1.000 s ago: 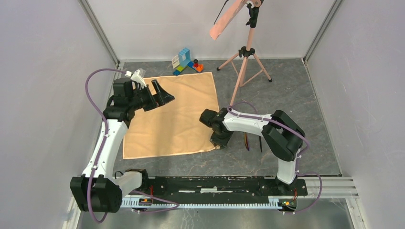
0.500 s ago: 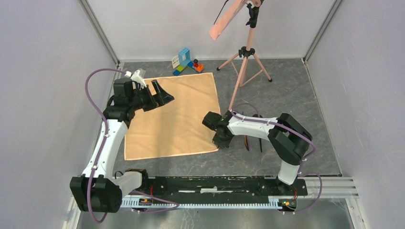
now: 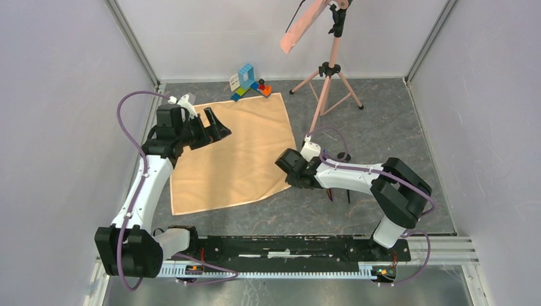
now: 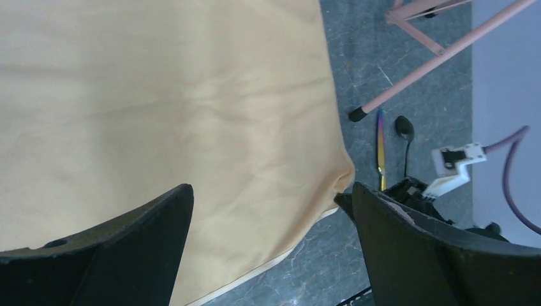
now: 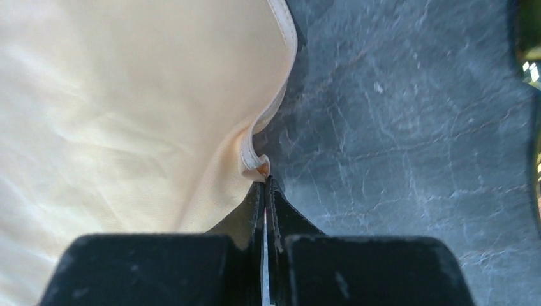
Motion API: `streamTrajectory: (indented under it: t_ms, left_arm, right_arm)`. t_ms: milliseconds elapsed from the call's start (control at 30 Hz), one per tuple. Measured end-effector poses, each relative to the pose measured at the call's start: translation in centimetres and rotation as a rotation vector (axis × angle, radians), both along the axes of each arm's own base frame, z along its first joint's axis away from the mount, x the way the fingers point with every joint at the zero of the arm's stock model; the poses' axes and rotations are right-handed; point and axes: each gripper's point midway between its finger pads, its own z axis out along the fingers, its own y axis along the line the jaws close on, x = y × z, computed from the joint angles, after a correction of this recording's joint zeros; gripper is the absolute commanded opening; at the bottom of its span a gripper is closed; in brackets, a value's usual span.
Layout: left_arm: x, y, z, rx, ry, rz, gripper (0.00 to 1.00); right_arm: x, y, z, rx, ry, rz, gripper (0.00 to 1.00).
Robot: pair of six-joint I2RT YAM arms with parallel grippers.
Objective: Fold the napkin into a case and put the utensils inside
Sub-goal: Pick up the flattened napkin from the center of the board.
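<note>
The peach-tan napkin lies spread in a single layer on the dark table. No case is in view. My right gripper is shut on the napkin's right hem near the front corner, and the cloth puckers toward the fingertips. My left gripper hovers open over the napkin's far left part with nothing between its fingers. The utensils lie on the table right of the napkin: an iridescent piece and a thin black one with a round end. The right arm partly covers them in the top view.
A pink tripod with a salmon strip on top stands at the back right; one leg ends close to the utensils. Coloured toy blocks sit just behind the napkin. Grey walls close in both sides.
My right gripper has shut on the napkin's hem and drawn it back, skewing the near edge. The right arm has swung further right. The left gripper has barely moved.
</note>
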Motion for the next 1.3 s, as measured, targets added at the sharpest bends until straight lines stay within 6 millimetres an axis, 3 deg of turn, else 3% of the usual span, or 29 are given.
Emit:
streamTrajectory:
  t_ms: [167, 300, 367, 500, 600, 733, 800, 900, 967, 1067, 1300]
  left_arm:
    - [-0.9, 1.4, -2.5, 0.066, 0.046, 0.077, 1.0]
    - [-4.4, 2.7, -5.8, 0.084, 0.139, 0.169, 1.0]
    - [-6.0, 2.9, -7.5, 0.066, 0.2, 0.208, 0.92]
    - [-9.3, 3.0, -11.0, 0.041, 0.385, 0.319, 0.91]
    - [-12.2, 2.5, -12.6, 0.088, 0.519, 0.392, 0.89]
    - [-16.5, 1.7, -13.5, 0.123, 0.657, 0.517, 0.73]
    - [-17.9, 2.7, -14.0, 0.093, 0.673, 0.645, 0.67]
    - [-19.6, 4.8, -15.1, 0.087, 0.669, 0.798, 0.68]
    - [-20.0, 6.1, -15.3, 0.117, 0.665, 0.879, 0.68]
    - [-20.2, 7.1, -16.0, 0.19, 0.71, 0.947, 0.53]
    - [-19.4, 9.2, -16.6, 0.2, 0.733, 1.091, 0.53]
  right_arm:
    - [2.3, -0.3, 1.7, -0.007, -0.127, 0.021, 0.0]
    - [4.2, -2.3, 2.9, 0.007, -0.213, 0.013, 0.0]
    - [5.2, -3.7, 3.1, -0.011, -0.236, 0.007, 0.0]
    - [6.9, -4.9, 3.4, -0.044, -0.276, 0.075, 0.0]
    - [7.3, -3.9, 3.9, -0.022, -0.315, 0.167, 0.0]
    - [6.8, -3.2, 3.9, -0.005, -0.346, 0.268, 0.0]
    - [6.7, -3.1, 3.9, 0.0, -0.353, 0.29, 0.0]
    - [6.6, -3.6, 3.7, 0.016, -0.357, 0.302, 0.0]
    - [6.4, -4.0, 3.5, 0.027, -0.352, 0.301, 0.0]
    - [6.4, -4.1, 3.6, 0.05, -0.354, 0.304, 0.0]
    - [6.5, -3.6, 3.9, 0.093, -0.358, 0.321, 0.0]
